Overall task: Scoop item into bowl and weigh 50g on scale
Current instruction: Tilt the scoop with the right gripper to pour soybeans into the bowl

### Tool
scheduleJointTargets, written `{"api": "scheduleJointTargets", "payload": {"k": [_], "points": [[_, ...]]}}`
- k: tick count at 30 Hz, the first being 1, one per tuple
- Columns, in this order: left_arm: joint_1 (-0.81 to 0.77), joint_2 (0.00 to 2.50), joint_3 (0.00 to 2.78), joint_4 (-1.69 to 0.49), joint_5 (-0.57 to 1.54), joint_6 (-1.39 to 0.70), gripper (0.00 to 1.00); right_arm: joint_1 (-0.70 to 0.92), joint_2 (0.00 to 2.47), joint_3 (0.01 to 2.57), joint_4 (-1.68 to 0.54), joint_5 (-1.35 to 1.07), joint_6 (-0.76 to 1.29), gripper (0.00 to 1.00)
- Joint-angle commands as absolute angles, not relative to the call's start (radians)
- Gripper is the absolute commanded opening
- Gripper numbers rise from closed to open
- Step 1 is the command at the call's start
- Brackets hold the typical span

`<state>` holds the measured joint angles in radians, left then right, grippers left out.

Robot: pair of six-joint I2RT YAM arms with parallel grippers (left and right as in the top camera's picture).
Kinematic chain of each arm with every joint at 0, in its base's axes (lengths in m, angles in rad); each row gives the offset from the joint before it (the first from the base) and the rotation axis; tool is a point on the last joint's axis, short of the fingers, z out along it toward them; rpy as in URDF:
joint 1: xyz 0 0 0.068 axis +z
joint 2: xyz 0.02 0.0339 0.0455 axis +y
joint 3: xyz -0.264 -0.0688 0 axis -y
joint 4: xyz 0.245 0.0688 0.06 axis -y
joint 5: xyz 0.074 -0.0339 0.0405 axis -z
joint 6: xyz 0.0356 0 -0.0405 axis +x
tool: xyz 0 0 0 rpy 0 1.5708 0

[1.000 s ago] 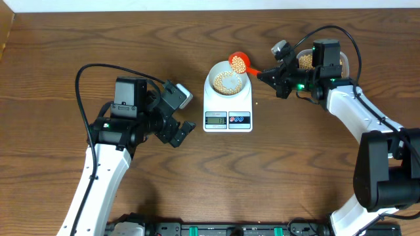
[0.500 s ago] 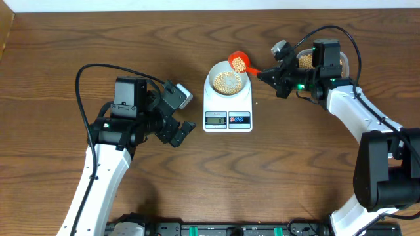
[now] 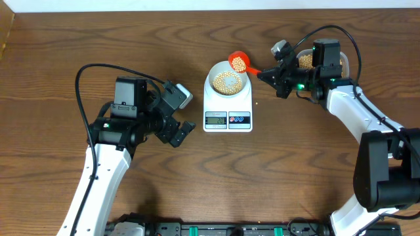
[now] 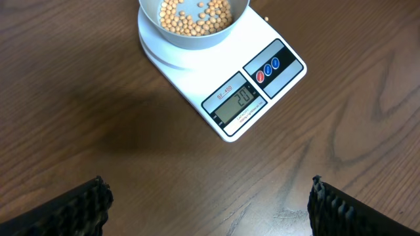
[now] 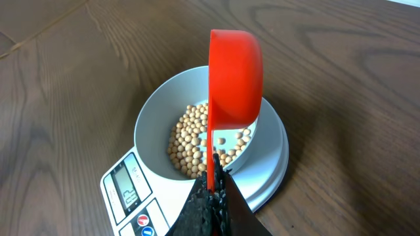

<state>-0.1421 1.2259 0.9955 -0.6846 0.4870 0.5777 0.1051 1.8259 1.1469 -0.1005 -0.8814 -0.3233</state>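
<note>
Overhead view: gives the whole layout, with the white scale (image 3: 228, 119) mid-way across the wooden table (image 3: 295, 164), the pale blue bowl (image 3: 212, 77) seated on its platform, and tan beans (image 3: 228, 82) covering the bowl's floor. Places the red scoop (image 3: 237, 63) above the bowl's far right rim, more beans showing inside it, its handle pinched in the right gripper (image 3: 264, 75), jaws closed tight on it. Catches too a clear tub (image 3: 306, 60) of beans behind the right arm, outside both wrist cameras. Puts the left gripper (image 3: 182, 131) over bare wood to the left of the scale, apart from it and holding nothing. Left wrist view: adds what cannot be read from above, namely the grey display (image 4: 236, 99), appearing to read 20, beside three round buttons (image 4: 268, 68), one red and two blue. Frames the ribbed black fingers (image 4: 85, 203) at the bottom corners, spread wide, with only table between them. Crops the bowl at the top edge and leaves the scoop out of frame. Right wrist view: looks straight along the handle, with the scoop tipped on its side over the bowl and its red back to the camera, so hides the scoop's load while showing the beans in the bowl beneath it.
</note>
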Motion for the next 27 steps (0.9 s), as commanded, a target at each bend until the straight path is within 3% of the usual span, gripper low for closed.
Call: {"api": "scheduleJointTargets", "payload": {"k": [1, 27], "points": [[-0.141, 1.221, 1.018, -0.688, 0.478, 0.59, 0.98, 0.113, 1.833, 1.156, -0.097, -0.889, -0.339, 0.01], [-0.141, 1.221, 1.018, -0.688, 0.478, 0.59, 0.98, 0.131, 1.831, 1.157, -0.078, -0.947, -0.453, 0.01]]}}
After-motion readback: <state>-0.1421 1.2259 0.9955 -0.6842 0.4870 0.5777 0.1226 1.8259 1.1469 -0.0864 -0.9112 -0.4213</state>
